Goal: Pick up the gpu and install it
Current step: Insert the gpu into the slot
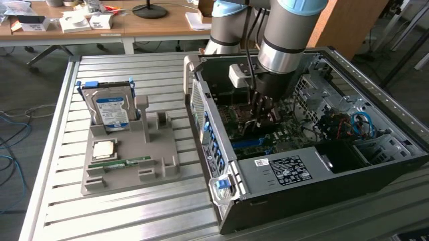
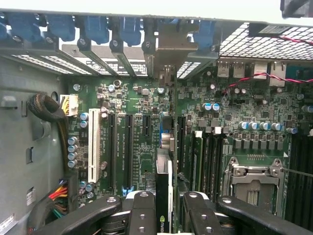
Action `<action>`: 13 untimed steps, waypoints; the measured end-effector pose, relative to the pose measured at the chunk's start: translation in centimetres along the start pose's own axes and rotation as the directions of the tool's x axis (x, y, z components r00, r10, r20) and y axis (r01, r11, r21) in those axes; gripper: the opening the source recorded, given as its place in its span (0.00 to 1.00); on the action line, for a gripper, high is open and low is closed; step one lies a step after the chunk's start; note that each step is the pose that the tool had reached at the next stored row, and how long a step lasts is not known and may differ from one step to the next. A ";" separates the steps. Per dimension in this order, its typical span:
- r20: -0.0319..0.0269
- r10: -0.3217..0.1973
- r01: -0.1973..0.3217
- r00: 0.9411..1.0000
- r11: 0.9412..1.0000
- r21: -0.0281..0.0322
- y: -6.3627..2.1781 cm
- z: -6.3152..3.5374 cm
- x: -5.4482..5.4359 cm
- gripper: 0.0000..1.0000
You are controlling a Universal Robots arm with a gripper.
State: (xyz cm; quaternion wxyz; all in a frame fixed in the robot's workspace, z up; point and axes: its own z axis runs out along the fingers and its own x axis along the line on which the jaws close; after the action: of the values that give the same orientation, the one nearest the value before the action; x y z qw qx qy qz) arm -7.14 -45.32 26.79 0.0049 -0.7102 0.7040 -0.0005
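Observation:
My gripper (image 1: 260,114) reaches down into the open computer case (image 1: 315,170), over the green motherboard (image 1: 282,133). In the wrist view the gripper (image 2: 164,208) is shut on the gpu (image 2: 166,142), which I see edge-on as a thin card running between the black fingers (image 2: 142,213). The card stands upright over the motherboard's expansion slots (image 2: 128,147). Its silver end bracket (image 2: 168,54) sits at the case's rear slot openings, among the blue clips (image 2: 93,27). Whether the card's edge sits in a slot cannot be told.
On the exterior view's left a grey holder tray (image 1: 127,160) carries a silver hard drive with a blue label (image 1: 110,111), a processor chip (image 1: 104,148) and a narrow memory stick (image 1: 120,162). Cable bundles (image 2: 49,110) and the processor socket (image 2: 254,181) flank the card.

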 end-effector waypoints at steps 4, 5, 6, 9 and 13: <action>0.000 0.000 0.000 1.000 1.000 0.008 0.09 0.13 0.0 0.26; 0.000 0.000 0.000 1.000 1.000 0.008 0.09 0.15 0.0 0.26; 0.000 0.000 0.000 1.000 1.000 0.008 0.09 0.15 0.0 0.26; 0.000 0.000 0.000 1.000 1.000 0.008 0.11 0.17 0.0 0.26; 0.000 0.000 0.000 1.000 1.000 0.008 0.17 0.43 0.0 0.26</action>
State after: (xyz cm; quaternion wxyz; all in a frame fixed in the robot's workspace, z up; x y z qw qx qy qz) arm -7.31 -45.31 26.35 0.0078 -0.7101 0.7040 -0.0035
